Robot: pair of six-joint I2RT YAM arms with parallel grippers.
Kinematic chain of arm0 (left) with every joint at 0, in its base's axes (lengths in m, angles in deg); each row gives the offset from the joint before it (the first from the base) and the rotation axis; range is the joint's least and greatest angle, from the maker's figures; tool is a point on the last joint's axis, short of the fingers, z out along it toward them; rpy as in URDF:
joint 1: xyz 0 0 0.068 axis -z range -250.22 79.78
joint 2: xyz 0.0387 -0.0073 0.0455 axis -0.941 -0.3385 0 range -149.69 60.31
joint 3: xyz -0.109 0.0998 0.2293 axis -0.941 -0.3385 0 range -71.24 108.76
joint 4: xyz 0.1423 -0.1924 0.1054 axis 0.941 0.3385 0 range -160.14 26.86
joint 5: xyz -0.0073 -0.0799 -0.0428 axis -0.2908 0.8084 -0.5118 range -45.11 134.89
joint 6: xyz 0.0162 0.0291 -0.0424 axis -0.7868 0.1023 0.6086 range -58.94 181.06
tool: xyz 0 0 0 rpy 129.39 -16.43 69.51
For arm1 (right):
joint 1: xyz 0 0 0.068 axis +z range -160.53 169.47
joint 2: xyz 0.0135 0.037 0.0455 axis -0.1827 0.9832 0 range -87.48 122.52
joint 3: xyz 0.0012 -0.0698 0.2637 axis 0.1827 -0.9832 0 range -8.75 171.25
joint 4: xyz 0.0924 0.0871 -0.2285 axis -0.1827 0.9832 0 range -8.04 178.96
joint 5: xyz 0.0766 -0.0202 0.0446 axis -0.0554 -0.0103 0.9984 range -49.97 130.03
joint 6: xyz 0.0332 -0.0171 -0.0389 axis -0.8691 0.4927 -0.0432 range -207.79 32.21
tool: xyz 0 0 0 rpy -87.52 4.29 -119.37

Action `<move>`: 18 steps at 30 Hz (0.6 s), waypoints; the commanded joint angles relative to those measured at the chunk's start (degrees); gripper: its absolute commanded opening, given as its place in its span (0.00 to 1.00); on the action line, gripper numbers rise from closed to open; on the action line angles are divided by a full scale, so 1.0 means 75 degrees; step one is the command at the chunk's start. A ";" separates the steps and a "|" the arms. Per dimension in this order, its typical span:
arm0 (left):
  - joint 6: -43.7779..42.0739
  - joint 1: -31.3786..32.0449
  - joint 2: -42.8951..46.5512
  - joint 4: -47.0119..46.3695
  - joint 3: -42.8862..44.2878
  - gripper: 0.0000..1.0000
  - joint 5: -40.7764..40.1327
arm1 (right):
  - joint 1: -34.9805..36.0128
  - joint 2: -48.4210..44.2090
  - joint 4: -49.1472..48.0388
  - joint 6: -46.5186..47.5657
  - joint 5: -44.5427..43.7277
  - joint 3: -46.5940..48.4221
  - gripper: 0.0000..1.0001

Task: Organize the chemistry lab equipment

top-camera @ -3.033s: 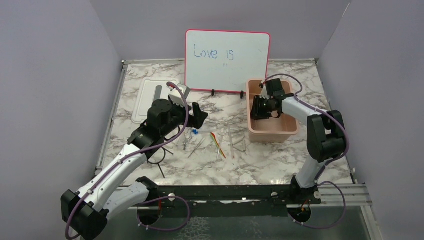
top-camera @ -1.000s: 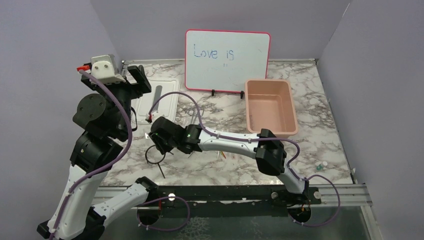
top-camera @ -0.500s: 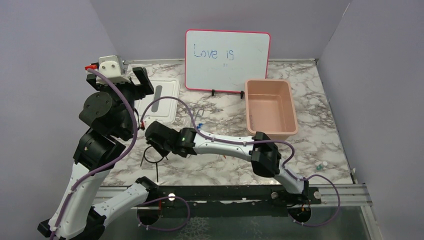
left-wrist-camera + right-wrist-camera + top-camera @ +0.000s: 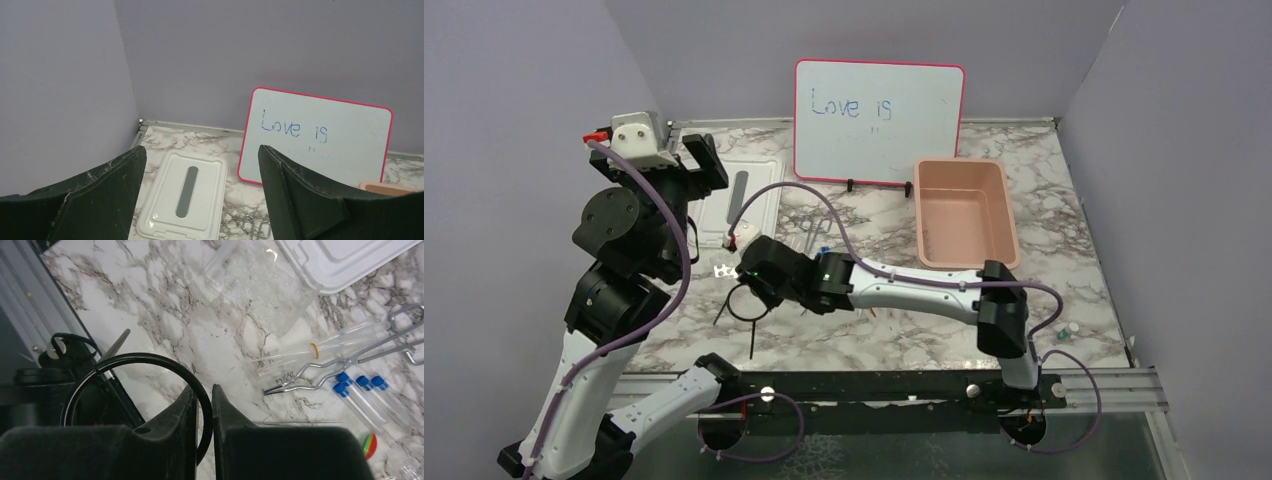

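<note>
Clamps right gripper [image 4: 202, 392] on wire ring [image 4: 140, 358] rim, well left of tub [image 4: 960, 163], stem pointing away from it; holds left gripper [image 4: 200, 155] open, empty.

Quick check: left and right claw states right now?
Left claw: open, holding nothing.
Right claw: closed on the black wire ring.

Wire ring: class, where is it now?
Top view: the wire ring is front left of the table, pinched in the right gripper, just in front of the white lid.
</note>
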State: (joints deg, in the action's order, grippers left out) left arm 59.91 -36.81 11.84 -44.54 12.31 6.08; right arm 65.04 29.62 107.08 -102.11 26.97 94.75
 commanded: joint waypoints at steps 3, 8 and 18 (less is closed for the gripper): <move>0.0119 0.0021 0.0165 -0.0083 0.0211 0.85 0.0500 | -0.0248 -0.1830 -0.0946 0.0186 -0.0616 -0.0591 0.01; 0.0298 0.0016 0.0235 -0.0085 0.0106 0.85 0.0821 | -0.1010 -0.2672 -0.0596 0.0438 -0.1299 -0.0978 0.01; 0.0800 0.0022 0.0127 -0.0356 -0.0705 0.85 0.2015 | -0.3734 -0.4540 0.0386 0.0796 -0.2016 -0.1127 0.01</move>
State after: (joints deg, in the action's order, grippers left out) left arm 62.84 -36.81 13.50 -45.48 10.34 14.21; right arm 42.55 1.86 107.76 -97.96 16.53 85.88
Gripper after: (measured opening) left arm 0.850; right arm 0.165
